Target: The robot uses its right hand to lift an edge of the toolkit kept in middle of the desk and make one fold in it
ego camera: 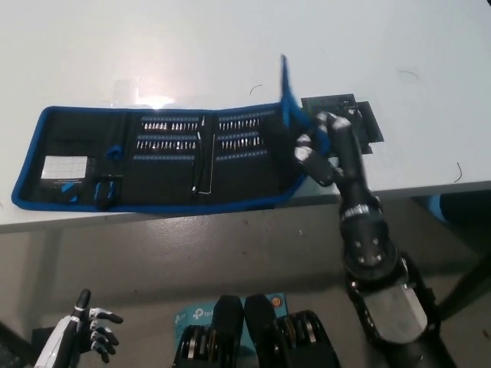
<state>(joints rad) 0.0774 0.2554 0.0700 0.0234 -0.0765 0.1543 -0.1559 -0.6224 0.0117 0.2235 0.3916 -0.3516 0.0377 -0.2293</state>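
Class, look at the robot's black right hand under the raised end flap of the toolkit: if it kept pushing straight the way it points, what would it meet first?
Most likely the raised flap itself: the right hand points up-left against it. Beyond lie the toolkit's bit rows, though depth is unclear.
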